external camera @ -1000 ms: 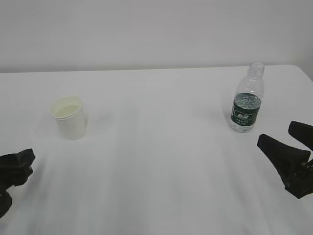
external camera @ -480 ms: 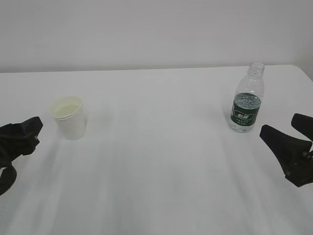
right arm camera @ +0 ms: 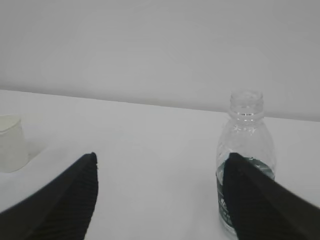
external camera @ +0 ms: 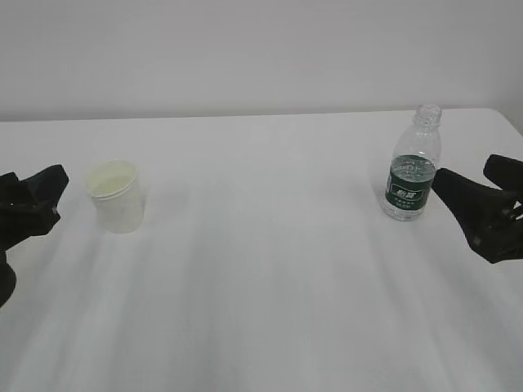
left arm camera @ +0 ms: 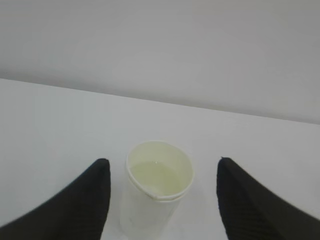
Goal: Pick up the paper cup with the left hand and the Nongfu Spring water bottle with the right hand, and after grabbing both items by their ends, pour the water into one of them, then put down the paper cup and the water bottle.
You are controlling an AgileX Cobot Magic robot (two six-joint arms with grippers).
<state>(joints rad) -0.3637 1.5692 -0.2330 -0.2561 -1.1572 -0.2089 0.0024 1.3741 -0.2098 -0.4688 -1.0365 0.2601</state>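
The left hand (left arm camera: 160, 200) is hovering spread apart with the paper cup (left arm camera: 158, 187) standing ahead of its fingers, untouched. The right hand (right arm camera: 160, 200) is gaping wide, just beside the uncapped Nongfu Spring water bottle (right arm camera: 245, 162) standing farther back on the white tabletop (external camera: 261, 269).

Left tool (external camera: 37, 196) at left edge of exterior view, low over the table (external camera: 261, 310), fingers spread apart, nothing gripped. Black fingers (left arm camera: 85, 200) in left wrist view stand wide at either side of frame, tips pointing forward. Right tool (external camera: 482, 189) at right edge of exterior view, also parted, empty, pointed fingers aimed left and slightly up. In right wrist view both fingers (right arm camera: 65, 200) rise from the lower corners with a broad gap between. Arms mostly out of frame; wrists not visible.
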